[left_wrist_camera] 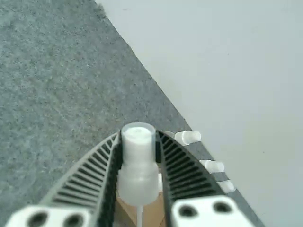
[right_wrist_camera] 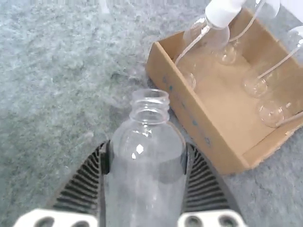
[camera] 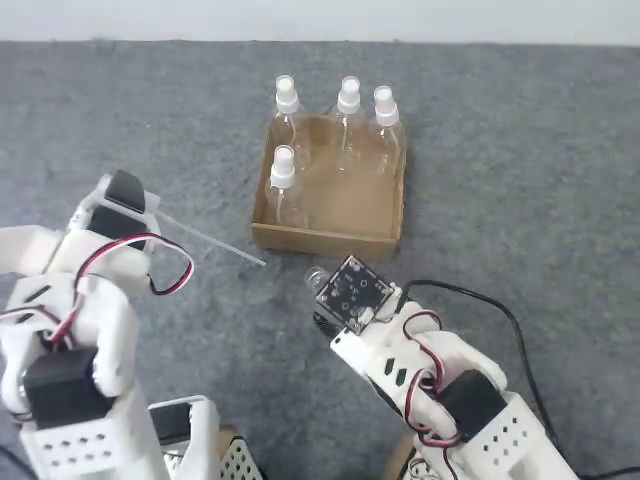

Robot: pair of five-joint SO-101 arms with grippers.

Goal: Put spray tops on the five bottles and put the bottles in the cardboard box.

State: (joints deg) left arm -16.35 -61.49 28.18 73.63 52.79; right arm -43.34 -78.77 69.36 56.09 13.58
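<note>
L fingers (left_wrist_camera: 94, 172) & R fingers (right_wrist_camera: 80, 184) each clamped on sth.

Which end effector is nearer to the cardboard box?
Right. The right end effector is close before the near wall of the cardboard box; the left end effector is farther off to its side.

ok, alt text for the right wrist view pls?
The right gripper is shut on an uncapped clear plastic bottle, grey carpet behind it. Near it sits an open brown cardboard box with other clear bottles standing inside, one showing a white spray top.
</note>
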